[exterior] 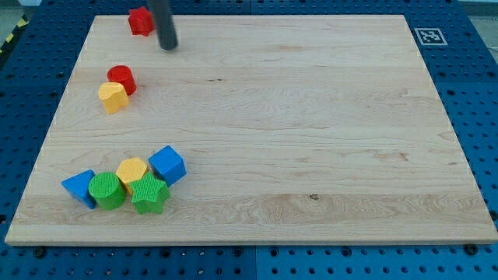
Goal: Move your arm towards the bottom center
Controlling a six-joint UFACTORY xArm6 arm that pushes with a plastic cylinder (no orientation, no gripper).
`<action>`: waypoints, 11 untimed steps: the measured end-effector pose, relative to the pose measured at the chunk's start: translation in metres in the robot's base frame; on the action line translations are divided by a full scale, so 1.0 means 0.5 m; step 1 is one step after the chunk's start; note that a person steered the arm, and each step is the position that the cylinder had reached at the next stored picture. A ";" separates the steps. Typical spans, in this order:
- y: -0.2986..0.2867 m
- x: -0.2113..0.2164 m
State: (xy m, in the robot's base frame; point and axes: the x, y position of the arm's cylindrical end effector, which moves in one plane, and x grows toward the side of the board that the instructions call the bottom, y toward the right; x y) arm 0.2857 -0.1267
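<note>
My tip [168,46] is at the view's top left, on the wooden board [311,117], just right of a red block [141,21] and apart from it. Below it, a red cylinder [122,78] touches a yellow block [113,96]. At the view's bottom left is a cluster: a blue triangular block [78,187], a green cylinder [106,190], a yellow hexagonal block [131,169], a green star block [149,194] and a blue cube [167,164]. The tip is far above this cluster.
A black and white marker tag [428,36] sits at the board's top right corner. A blue perforated table [482,101] surrounds the board.
</note>
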 end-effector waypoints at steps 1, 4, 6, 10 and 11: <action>0.027 0.053; 0.027 0.058; -0.033 0.069; 0.221 0.331; 0.280 0.497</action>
State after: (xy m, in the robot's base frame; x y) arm 0.5341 0.0134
